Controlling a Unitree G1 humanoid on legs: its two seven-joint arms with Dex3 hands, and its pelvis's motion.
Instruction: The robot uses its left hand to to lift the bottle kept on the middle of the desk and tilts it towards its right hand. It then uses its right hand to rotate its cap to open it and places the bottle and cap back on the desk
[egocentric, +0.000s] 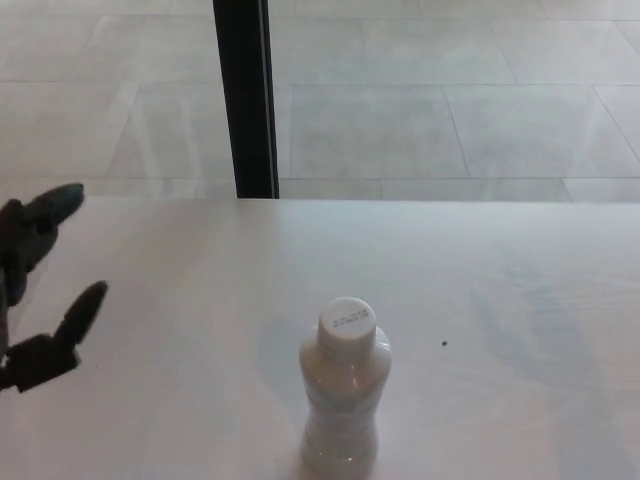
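I see a pale translucent bottle (344, 400), white cap (347, 328), on a white desk (500, 300); left hand (35, 290) black; black post (246, 98) behind.

I see a pale desk top (520, 300) filling the lower part of my head view, its far edge running straight across the picture. A tiny dark speck (444, 345) sits on it, right of centre. Beyond the far edge lies a floor (430, 110) of large light grey tiles with thin seams. A black upright post (246, 100) stands on that floor, meeting the desk's far edge left of centre.
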